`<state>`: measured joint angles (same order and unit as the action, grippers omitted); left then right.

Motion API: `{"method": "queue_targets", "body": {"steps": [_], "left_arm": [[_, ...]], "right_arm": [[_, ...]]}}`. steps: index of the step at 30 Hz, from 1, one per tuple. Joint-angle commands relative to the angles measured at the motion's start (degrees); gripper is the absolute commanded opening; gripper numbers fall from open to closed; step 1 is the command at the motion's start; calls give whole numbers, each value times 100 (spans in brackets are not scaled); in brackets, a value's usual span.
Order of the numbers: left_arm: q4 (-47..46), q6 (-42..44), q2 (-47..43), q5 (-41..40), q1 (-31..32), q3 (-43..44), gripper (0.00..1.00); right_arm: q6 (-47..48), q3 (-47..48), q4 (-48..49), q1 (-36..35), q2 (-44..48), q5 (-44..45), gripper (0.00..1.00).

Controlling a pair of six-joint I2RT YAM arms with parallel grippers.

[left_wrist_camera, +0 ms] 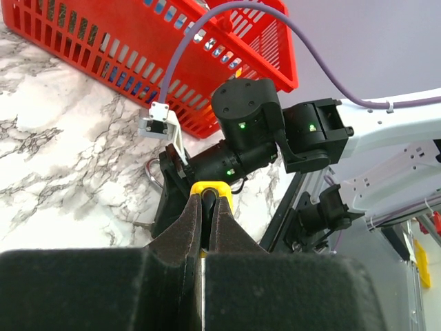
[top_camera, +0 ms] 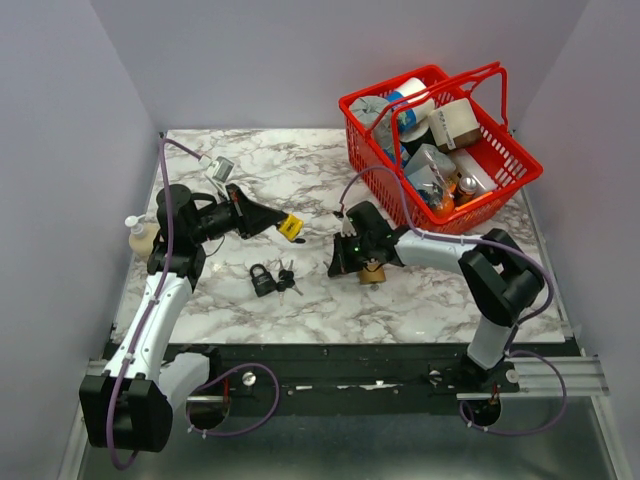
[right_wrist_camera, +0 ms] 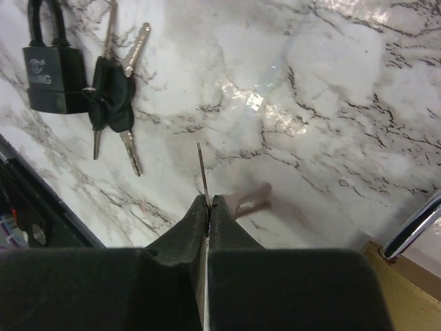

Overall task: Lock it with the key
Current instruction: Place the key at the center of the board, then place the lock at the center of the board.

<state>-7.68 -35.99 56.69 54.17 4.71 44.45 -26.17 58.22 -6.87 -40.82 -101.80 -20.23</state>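
Beyond the black padlock and its keys, your left gripper clamps a yellow object; your right gripper pinches a thin key.

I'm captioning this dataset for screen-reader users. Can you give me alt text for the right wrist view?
The right fingers pinch a thin key, seen edge-on, over a marble table. A black padlock with a bunch of keys lies at upper left; a brass lock shows its corner and shackle at lower right.
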Motion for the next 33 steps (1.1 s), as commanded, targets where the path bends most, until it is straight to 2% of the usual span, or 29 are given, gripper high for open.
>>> {"method": "queue_targets", "body": {"steps": [1, 2, 4, 6, 8, 16, 20, 22, 23, 24, 28, 29, 31, 33], "left_arm": [[-5, 153, -123, 49, -40, -6, 0], [30, 197, -140, 50, -40, -6, 0], [135, 259, -149, 41, -32, 11, 0], [232, 355, -158, 67, -40, 38, 0], [250, 373, -158, 102, -32, 47, 0], [215, 268, -105, 471, -32, 169, 0], [-74, -90, -184, 665, -40, 240, 0], [-408, -329, -193, 682, -49, 266, 0], [-627, -809, -176, 726, -49, 258, 0], [-1282, -1100, -184, 761, -49, 188, 0], [-2648, -2499, -88, 998, -49, 73, 0], [-2833, -2675, -61, 1060, -40, 73, 0], [-3028, -2887, -96, 1104, -23, 117, 0], [-3090, -2949, -166, 1174, 47, 178, 0]], "right_arm": [[-221, 102, -7, -23, -332, 361, 13], [-282, 128, -59, -14, -358, 405, 19], [-292, 146, -209, -14, -411, 449, 24], [-283, 111, -279, -14, -332, 458, 40], [-231, 128, -314, -14, -236, 380, 47], [243, 410, -324, -23, 818, -578, 60], [700, 191, -236, -49, 1766, -1263, 69], [841, 76, -297, -58, 2127, -1580, 70], [1103, 15, -323, -67, 2294, -1650, 70], [1280, -20, -367, -58, 2662, -1703, 69], [2553, -12, -586, -58, 3288, -1651, 65], [3156, -29, -604, -58, 3376, -1581, 61], [3416, 5, -631, -67, 3517, -1352, 55], [3497, 128, -605, -67, 3570, -1622, 47]]}}
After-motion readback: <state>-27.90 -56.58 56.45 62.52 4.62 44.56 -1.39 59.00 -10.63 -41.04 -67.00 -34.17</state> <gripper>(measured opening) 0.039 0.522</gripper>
